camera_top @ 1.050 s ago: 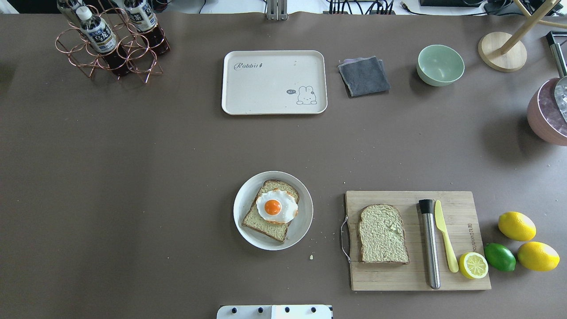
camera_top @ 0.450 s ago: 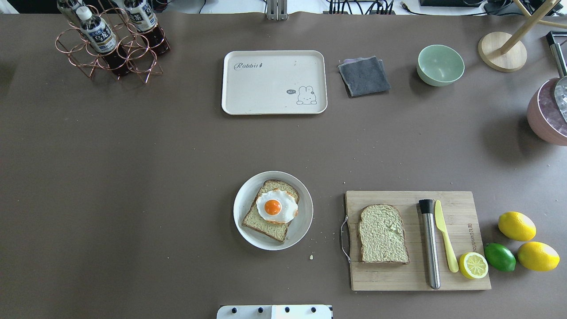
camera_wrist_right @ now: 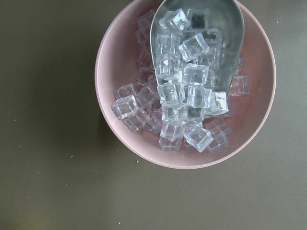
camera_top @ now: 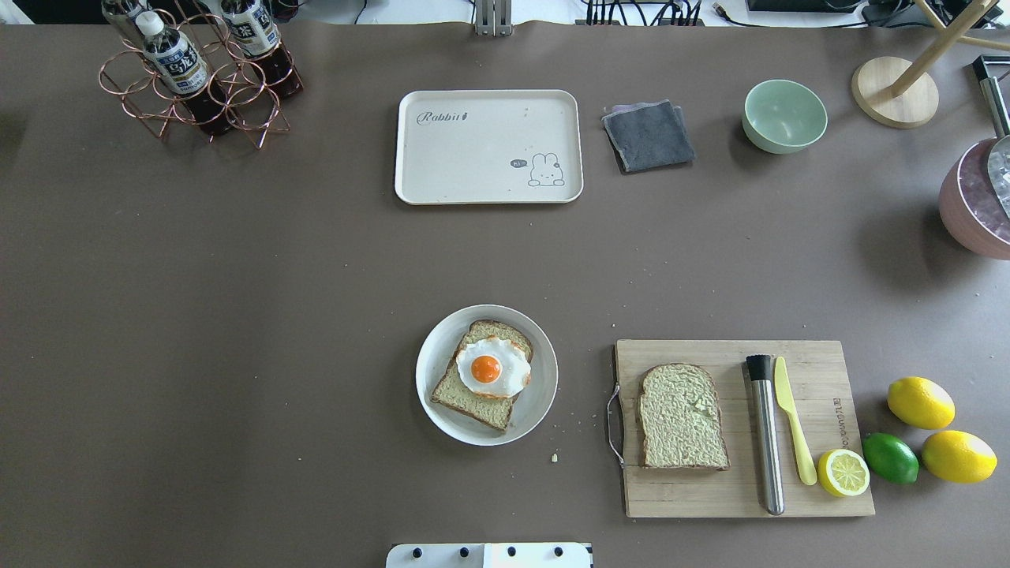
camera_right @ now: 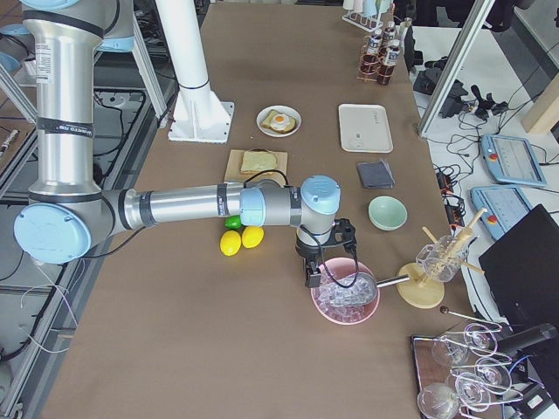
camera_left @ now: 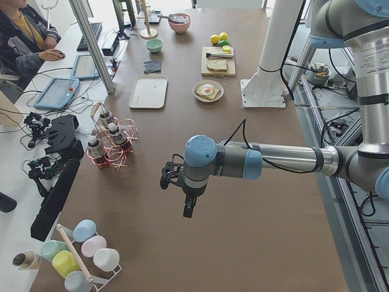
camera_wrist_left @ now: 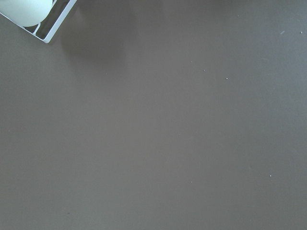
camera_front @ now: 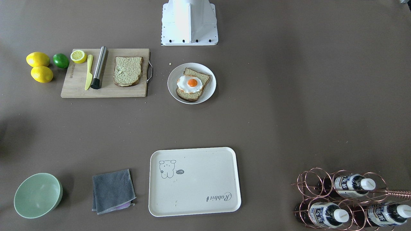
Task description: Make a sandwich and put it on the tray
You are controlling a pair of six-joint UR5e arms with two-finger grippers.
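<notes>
So: two bread slices [camera_top: 682, 416] apart, one egg [camera_top: 492, 368], one tray [camera_top: 488, 147].

One crusted bread slice [camera_top: 467, 400], a fried egg [camera_top: 492, 368] on top, lies on a round plate [camera_top: 438, 355]. The second slice [camera_top: 682, 416] lies flat on the cutting board [camera_top: 821, 371]. The cream tray [camera_top: 473, 158] lies well apart from both.

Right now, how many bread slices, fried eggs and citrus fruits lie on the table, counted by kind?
bread slices: 2
fried egg: 1
whole lemons: 2
lemon half: 1
lime: 1
Total: 7
</notes>
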